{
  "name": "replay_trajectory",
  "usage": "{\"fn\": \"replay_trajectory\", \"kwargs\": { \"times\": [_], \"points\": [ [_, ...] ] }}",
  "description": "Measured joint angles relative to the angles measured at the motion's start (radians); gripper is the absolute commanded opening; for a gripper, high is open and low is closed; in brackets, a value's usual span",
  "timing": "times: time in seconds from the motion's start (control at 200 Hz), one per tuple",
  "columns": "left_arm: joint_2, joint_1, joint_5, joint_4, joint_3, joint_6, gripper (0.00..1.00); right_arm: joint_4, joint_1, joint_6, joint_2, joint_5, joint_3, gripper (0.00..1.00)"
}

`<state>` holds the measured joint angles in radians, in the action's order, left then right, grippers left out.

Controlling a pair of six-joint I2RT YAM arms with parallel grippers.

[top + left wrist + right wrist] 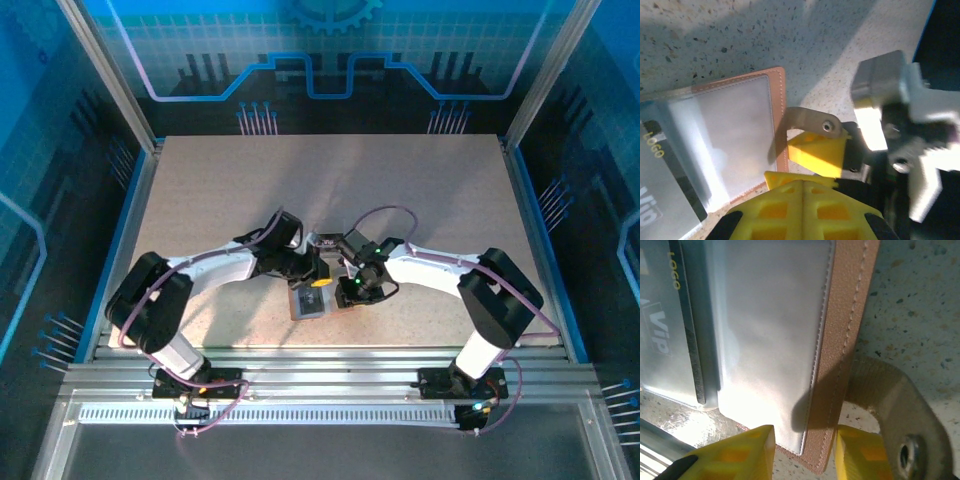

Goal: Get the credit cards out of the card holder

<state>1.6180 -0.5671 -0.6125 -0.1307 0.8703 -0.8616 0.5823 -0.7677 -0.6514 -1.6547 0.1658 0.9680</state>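
The salmon-pink card holder (308, 300) lies open and flat on the table, near the front edge between the two arms. Its pale inner pocket (735, 135) faces up, and its snap strap (807, 120) sticks out to the side. A silver-grey card with a dark stripe, marked LOGO (652, 145) and VIP, sits in the other half. My left gripper (802, 182) is shut with nothing between its fingers, its tip at the holder's edge. My right gripper (805, 445) is open, its fingers astride the holder's corner (840, 340).
The speckled tabletop (330, 190) stretches away behind the arms. A metal rail (320, 365) runs along the table's near edge, just below the holder. The two grippers stand almost touching: my right finger (817, 152) lies just below the left gripper's tip.
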Motion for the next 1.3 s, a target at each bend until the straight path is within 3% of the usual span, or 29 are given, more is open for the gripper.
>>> {"fn": "replay_trajectory", "kwargs": {
  "times": [0.46,0.58,0.735,0.92,1.301],
  "points": [
    [0.143,-0.013,0.051,-0.050,0.045,0.035,0.00,0.040,0.002,-0.004,0.111,0.002,0.012,0.37],
    [0.144,-0.013,0.051,-0.050,0.051,0.043,0.00,0.007,0.008,-0.027,0.148,0.038,0.017,0.29],
    [0.144,-0.013,0.051,-0.050,0.056,0.050,0.00,-0.164,0.024,-0.103,0.150,0.144,-0.046,0.17],
    [0.098,-0.012,0.078,-0.092,0.056,0.056,0.00,-0.281,0.029,-0.153,0.054,0.217,-0.072,0.17],
    [-0.058,0.003,0.103,-0.121,0.006,0.060,0.00,-0.307,0.029,-0.156,-0.011,0.237,-0.067,0.19]
  ]
}}
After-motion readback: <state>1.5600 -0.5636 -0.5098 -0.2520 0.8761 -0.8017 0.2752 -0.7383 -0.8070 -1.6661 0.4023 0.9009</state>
